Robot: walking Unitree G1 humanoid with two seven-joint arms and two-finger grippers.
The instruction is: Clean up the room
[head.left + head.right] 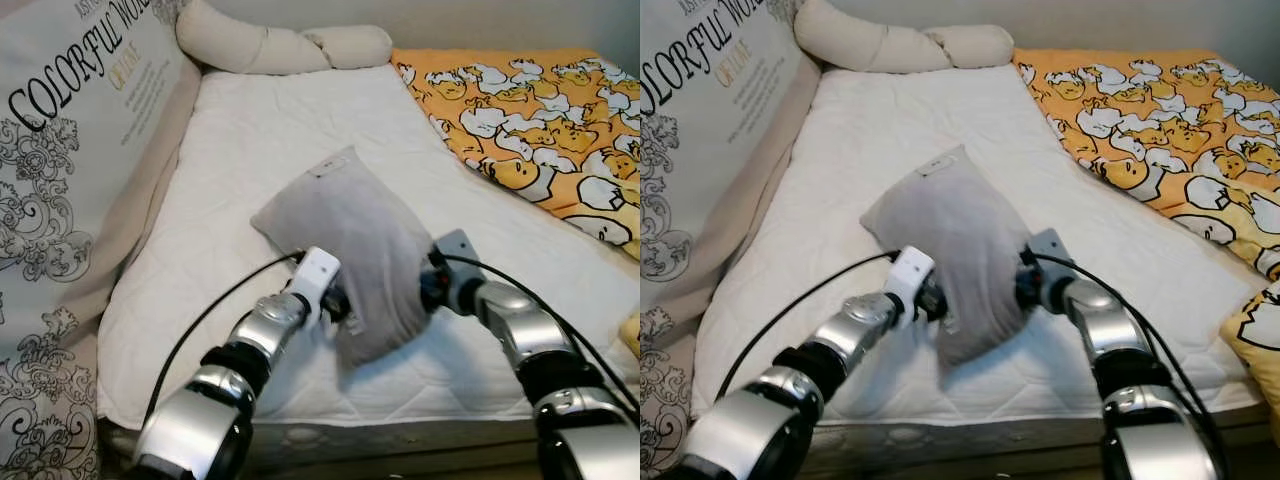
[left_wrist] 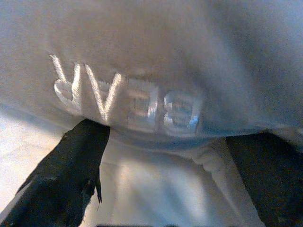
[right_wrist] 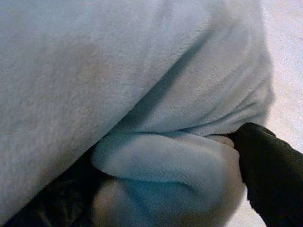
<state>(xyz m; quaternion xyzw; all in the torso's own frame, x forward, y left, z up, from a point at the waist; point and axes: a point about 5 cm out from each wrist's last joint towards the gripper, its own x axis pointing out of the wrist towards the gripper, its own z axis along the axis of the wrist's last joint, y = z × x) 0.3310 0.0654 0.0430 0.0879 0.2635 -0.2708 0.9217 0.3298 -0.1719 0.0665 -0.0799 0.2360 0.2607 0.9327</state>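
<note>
I have a grey pillow [image 1: 345,250] pinned between both arms over the near half of the white mattress [image 1: 260,130]. Its long axis runs from the far corner, with a small white label, down toward me; the near end hangs low by the bed's front edge.

Left gripper [image 2: 161,156] sits against the pillow's left flank near that low end. In the left wrist view its two black fingers [image 2: 71,165] stand apart beneath the hem, just under stitched lettering, with mattress between them. I judge it spread wide, cradling, not pinching.

Right gripper [image 1: 432,282] is at the opposite flank, level with the left. In the right wrist view a roll of fabric bulges beside one black finger [image 3: 270,165]; it looks clamped on that fold.

Pillow lies directly between the grippers, equally near both. I judge the next move a two-arm carry toward the cream bolster [image 1: 270,45] at the head. Duck-print quilt [image 1: 540,110] lies to the right, printed cushion [image 1: 70,150] to the left.
</note>
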